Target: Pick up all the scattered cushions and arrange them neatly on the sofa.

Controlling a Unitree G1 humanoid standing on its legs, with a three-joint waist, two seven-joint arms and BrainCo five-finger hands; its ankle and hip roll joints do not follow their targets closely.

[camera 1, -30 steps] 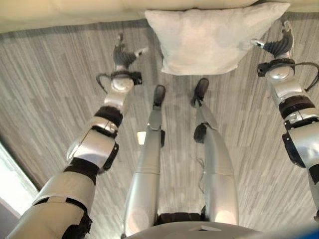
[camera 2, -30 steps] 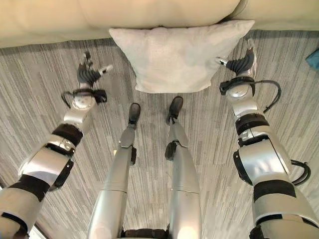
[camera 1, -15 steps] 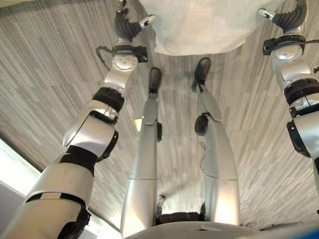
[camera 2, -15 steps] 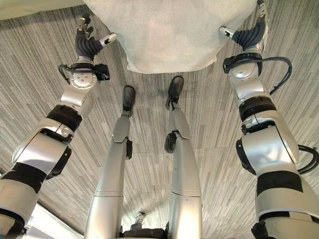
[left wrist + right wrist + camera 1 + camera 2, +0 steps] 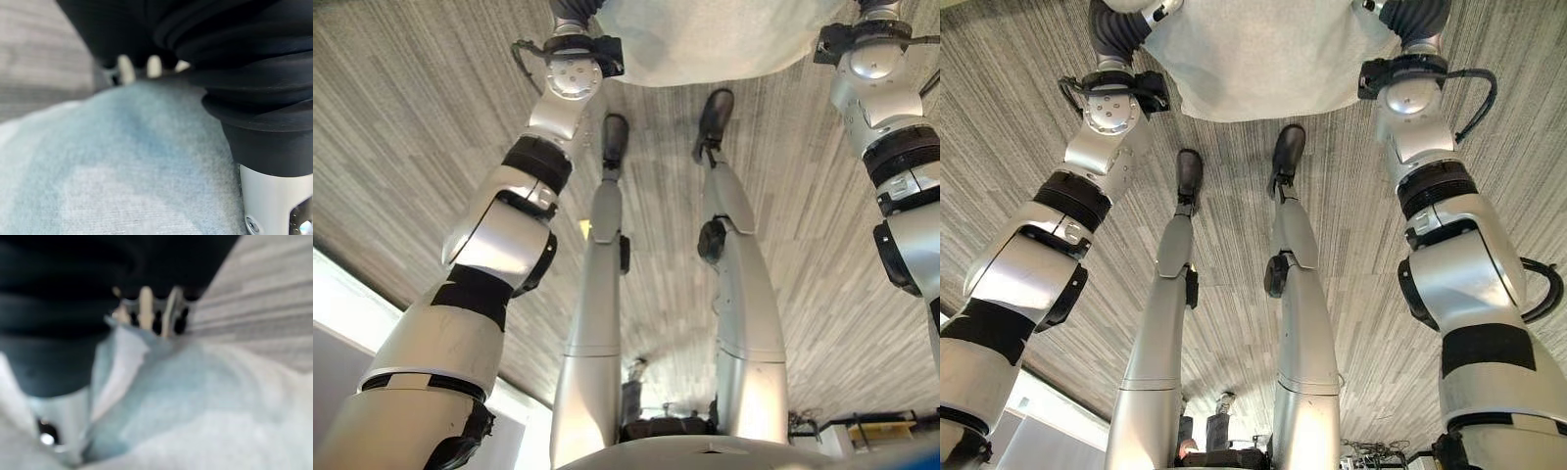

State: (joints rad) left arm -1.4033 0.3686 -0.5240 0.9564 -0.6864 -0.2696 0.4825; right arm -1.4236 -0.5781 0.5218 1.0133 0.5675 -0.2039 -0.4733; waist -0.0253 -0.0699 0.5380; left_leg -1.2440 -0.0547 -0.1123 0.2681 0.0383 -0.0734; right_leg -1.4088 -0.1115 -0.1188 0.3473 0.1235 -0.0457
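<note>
1. Now both arms reach far forward; the left hand [image 5: 1121, 24] and right hand [image 5: 1410, 18] sit either side of the white cushion [image 5: 1263, 59].
2. Fingers press its two edges; I cannot tell if they curl round it.

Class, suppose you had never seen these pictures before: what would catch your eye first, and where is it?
The pale cushion stands out first, at the top of the head views above the grey striped floor. The left hand meets it at one side edge and the right hand at the other. In each wrist view the cushion's fabric lies right up against that hand's dark cover, with silver fingers showing beyond.
</note>
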